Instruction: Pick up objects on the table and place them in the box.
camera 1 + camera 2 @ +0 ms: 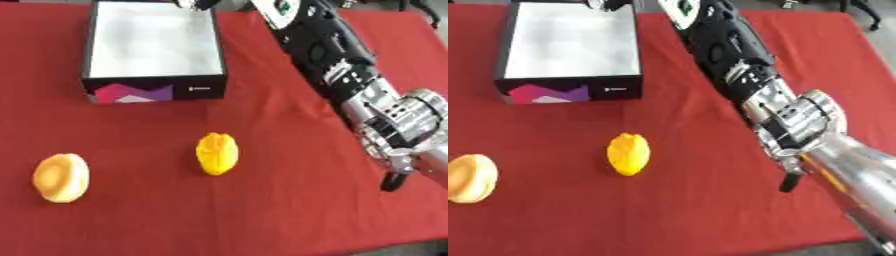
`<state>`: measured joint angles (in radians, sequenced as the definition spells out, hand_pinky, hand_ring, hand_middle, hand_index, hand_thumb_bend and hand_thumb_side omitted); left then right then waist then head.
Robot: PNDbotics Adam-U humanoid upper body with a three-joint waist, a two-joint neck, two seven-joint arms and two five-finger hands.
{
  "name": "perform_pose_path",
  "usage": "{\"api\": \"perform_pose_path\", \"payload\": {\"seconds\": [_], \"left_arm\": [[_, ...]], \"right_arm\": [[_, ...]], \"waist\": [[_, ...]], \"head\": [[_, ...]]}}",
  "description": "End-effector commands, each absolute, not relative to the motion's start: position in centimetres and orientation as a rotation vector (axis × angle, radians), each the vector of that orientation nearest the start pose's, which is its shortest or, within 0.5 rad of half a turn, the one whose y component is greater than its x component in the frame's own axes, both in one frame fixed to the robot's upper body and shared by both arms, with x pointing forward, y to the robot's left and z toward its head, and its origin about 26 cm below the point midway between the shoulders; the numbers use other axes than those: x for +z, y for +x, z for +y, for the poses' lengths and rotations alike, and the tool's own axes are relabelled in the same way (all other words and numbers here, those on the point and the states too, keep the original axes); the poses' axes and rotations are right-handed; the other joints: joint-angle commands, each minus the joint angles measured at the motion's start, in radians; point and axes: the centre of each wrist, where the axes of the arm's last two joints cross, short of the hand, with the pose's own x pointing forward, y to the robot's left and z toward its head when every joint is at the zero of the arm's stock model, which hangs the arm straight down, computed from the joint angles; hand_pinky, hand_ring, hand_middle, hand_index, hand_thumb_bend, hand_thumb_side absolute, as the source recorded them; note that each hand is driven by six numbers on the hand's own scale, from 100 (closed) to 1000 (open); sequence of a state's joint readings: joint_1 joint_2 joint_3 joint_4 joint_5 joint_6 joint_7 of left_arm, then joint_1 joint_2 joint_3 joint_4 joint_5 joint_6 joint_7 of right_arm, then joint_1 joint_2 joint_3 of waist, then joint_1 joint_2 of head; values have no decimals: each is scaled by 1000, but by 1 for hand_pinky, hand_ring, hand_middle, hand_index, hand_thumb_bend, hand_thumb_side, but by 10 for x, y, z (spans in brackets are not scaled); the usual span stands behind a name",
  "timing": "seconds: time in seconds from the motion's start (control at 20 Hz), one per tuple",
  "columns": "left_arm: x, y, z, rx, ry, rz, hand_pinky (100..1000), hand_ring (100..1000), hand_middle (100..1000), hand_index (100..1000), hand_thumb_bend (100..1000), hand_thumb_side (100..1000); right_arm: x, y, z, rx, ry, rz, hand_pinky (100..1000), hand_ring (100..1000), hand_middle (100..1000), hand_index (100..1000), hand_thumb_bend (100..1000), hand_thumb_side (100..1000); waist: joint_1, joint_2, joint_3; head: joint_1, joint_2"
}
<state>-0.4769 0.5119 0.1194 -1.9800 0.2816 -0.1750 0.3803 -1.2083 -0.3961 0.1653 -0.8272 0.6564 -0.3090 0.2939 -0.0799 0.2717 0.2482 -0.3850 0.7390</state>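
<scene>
Yellow fruit (217,153) mid-table, right hand (194,4) beyond box (154,88)

Red cloth table cover (289,200) spans nearly the whole view, lightly creased. Grey floor strip (411,248) shows past its near edge at the lower right corner. At the top right, beyond the far edge, dark chair legs or castors (866,12) on a pale floor; can't tell more than that.
</scene>
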Motion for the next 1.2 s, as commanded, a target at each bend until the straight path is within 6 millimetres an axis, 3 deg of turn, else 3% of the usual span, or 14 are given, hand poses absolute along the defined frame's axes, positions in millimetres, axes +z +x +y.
{"api": "perform_pose_path", "payload": {"seconds": [0.05, 0.25, 0.35, 0.45, 0.55, 0.85, 1.0, 1.2], "left_arm": [[294, 301, 296, -132, -196, 3565, 846, 793, 784, 815, 227, 719], [293, 302, 293, -103, -177, 3577, 848, 794, 785, 816, 221, 732], [292, 302, 293, -95, -178, 3585, 848, 794, 784, 816, 221, 735], [292, 302, 293, -89, -176, 3588, 848, 794, 784, 816, 221, 734], [291, 302, 293, -84, -171, 3589, 847, 794, 784, 816, 222, 734], [290, 302, 292, -86, -167, 3593, 846, 794, 785, 818, 224, 731], [290, 302, 292, -92, -164, 3587, 846, 794, 784, 817, 229, 723], [290, 302, 295, -141, -174, 3572, 843, 790, 780, 813, 242, 699]], "right_arm": [[284, 505, -221, 1463, -786, -1856, 869, 705, 468, 589, 100, 283], [264, 507, -216, 1557, -803, -1802, 868, 723, 481, 622, 100, 339], [261, 508, -216, 1589, -811, -1793, 879, 750, 506, 679, 159, 372], [261, 507, -216, 1611, -817, -1793, 912, 805, 596, 800, 264, 358], [262, 507, -216, 1618, -819, -1813, 952, 867, 696, 877, 300, 308], [274, 504, -218, 1583, -846, -1877, 1000, 920, 758, 918, 384, 269], [274, 504, -222, 1567, -819, -1876, 1000, 917, 752, 921, 371, 233], [292, 500, -236, 1412, -754, -1972, 1000, 903, 728, 909, 246, 128]], "waist": [[-6, -2, 6], [-11, 0, 11], [-14, 0, 12], [-16, 0, 12], [-17, 0, 11], [-18, -2, 10], [-18, -3, 9], [-20, -12, 0]], "head": [[-18, -14], [-21, -13], [-17, -11], [-14, -10], [-11, -9], [-11, -4], [-13, -2], [-6, 9]]}}
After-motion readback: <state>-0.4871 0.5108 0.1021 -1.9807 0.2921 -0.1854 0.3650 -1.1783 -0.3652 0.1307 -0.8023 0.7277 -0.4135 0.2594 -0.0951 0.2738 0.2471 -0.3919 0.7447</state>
